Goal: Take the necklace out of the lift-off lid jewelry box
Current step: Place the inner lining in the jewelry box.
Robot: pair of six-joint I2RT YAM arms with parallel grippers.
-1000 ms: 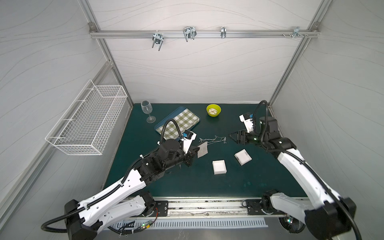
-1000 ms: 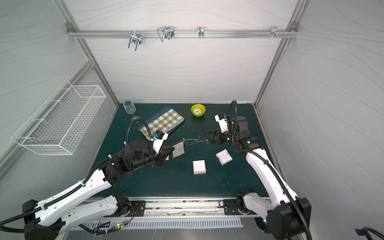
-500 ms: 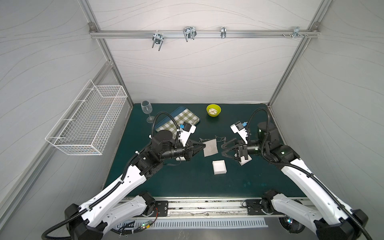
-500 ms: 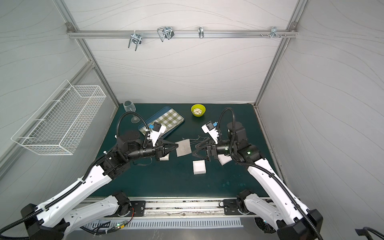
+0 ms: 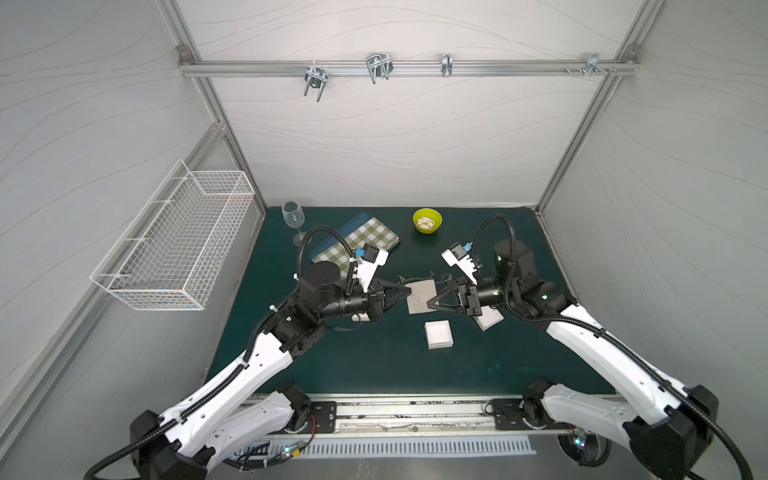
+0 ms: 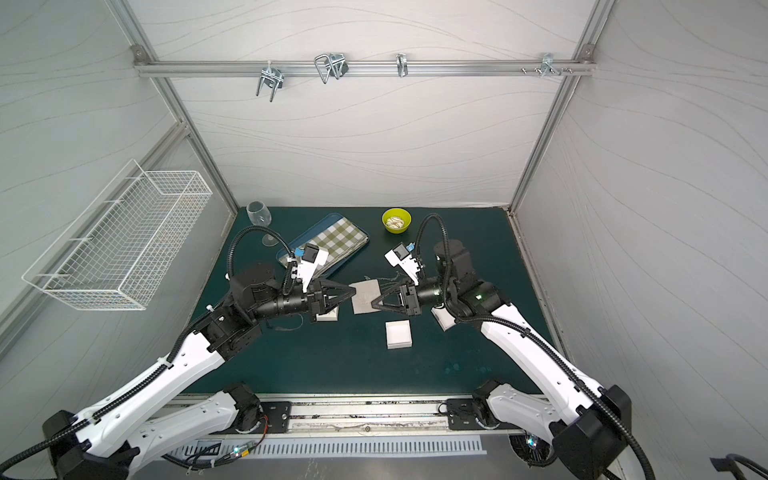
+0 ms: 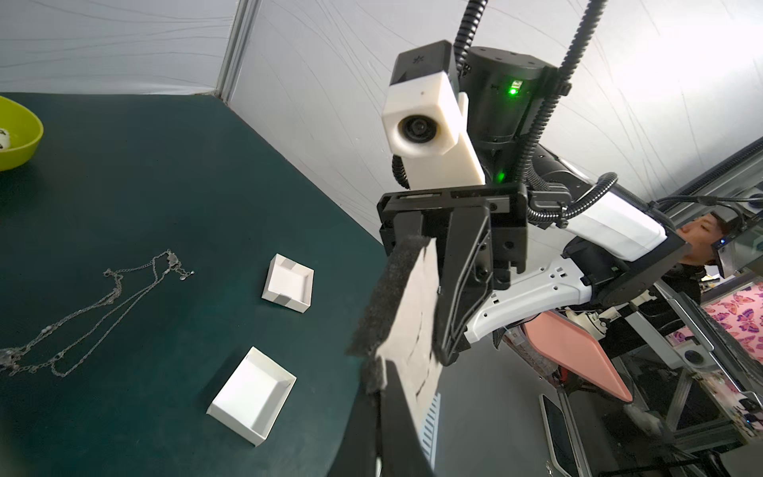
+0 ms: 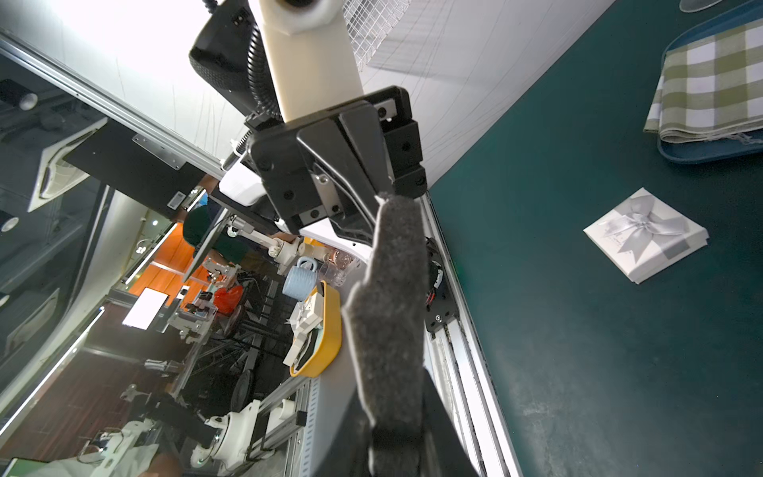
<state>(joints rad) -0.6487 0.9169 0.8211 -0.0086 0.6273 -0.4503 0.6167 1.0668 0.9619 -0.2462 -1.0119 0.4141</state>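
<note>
One necklace (image 7: 111, 298), two open trays (image 7: 287, 283), one bowed lid (image 8: 646, 233), one foam pad (image 5: 422, 295).

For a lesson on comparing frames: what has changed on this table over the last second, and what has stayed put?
The left fingers shifted the grey foam pad slightly toward the right fingers, which drew away from the necklace, swung in and closed on the pad's opposite edge; both now hold it. Unchanged: the left grip, the necklace on the mat, the open white box.
</note>
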